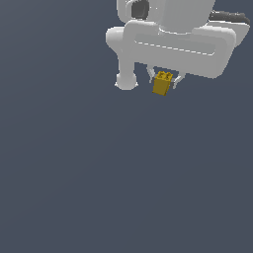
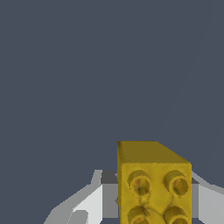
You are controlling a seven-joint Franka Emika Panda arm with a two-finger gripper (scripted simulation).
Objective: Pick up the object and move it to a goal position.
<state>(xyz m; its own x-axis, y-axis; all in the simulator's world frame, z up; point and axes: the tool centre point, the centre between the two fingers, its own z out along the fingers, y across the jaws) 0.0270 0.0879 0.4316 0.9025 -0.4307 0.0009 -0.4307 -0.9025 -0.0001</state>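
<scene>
The object is a small mustard-yellow brick with round studs, seen near the top of the exterior view under the white arm. My gripper is shut on the object, with one thin finger against each of its sides. In the wrist view the object fills the space between the two pale fingers, its studded face toward the camera, and my gripper closes around it. The goal position shows in neither view.
The white arm body fills the top of the exterior view, towards its right. A rounded white link end hangs beside the gripper on the exterior view's left. The plain dark grey-blue ground fills everything else.
</scene>
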